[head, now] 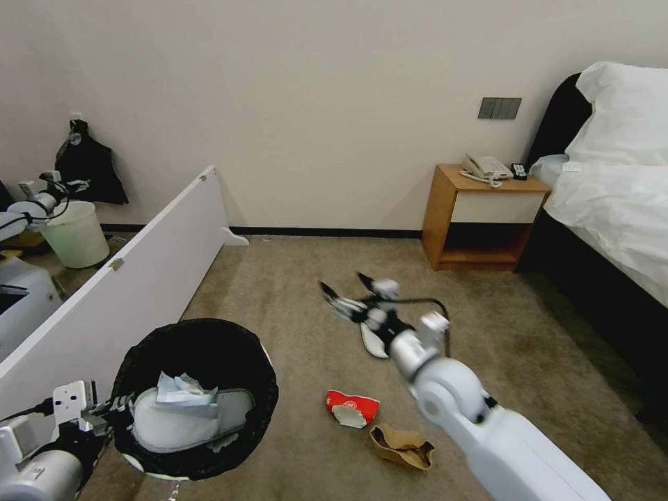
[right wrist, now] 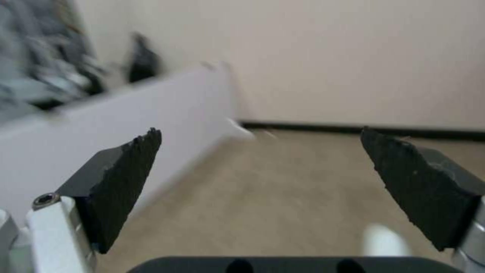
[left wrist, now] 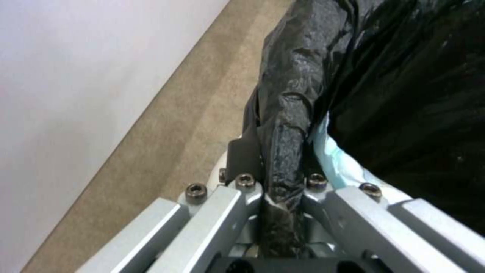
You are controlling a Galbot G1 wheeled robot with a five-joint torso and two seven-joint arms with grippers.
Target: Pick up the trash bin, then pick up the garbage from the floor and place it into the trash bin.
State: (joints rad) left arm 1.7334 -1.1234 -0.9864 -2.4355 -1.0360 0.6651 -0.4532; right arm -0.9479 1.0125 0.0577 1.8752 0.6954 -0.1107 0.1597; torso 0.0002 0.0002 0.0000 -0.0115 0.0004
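The trash bin [head: 209,348], white with a black bag over its rim, hangs at the lower left. My left gripper [head: 115,410] is shut on its rim [left wrist: 285,125]. Inside lie a white slipper [head: 174,424] and a crumpled tissue [head: 182,390]. My right gripper [head: 342,281] is open and empty above the carpet, just over a white slipper [head: 372,343] on the floor; its black fingers [right wrist: 119,178] stand wide apart. A crushed red-white carton [head: 353,407] and a brown paper scrap [head: 402,445] lie on the carpet nearer to me.
A white board [head: 139,278] leans along the left. Behind it stands a plain off-white bin [head: 76,233]. A wooden nightstand [head: 480,216] with a phone is at the far wall, and the bed [head: 612,195] is on the right. Open carpet lies between them.
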